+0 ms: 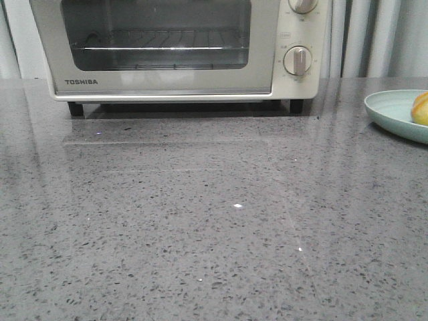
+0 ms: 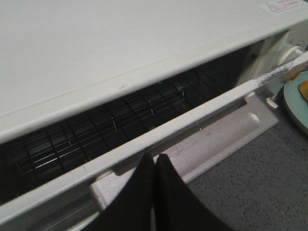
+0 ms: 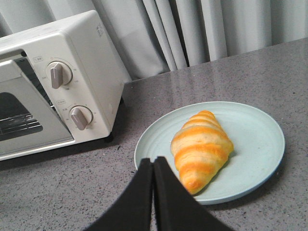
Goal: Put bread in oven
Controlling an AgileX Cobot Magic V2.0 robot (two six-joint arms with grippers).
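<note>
The cream-white TOSHIBA oven stands at the back of the grey counter; its glass door shows the wire rack inside. In the left wrist view the door's top edge stands slightly away from the oven body, with the rack visible through the gap. My left gripper is shut, its tips at the door's top edge above the handle. The bread, an orange-and-cream striped croissant, lies on a pale green plate. My right gripper is shut and empty, above the plate's near rim beside the bread. Neither gripper shows in the front view.
The plate with the bread sits at the far right of the counter, right of the oven. Two round knobs are on the oven's right side. Grey curtains hang behind. The counter is speckled grey stone.
</note>
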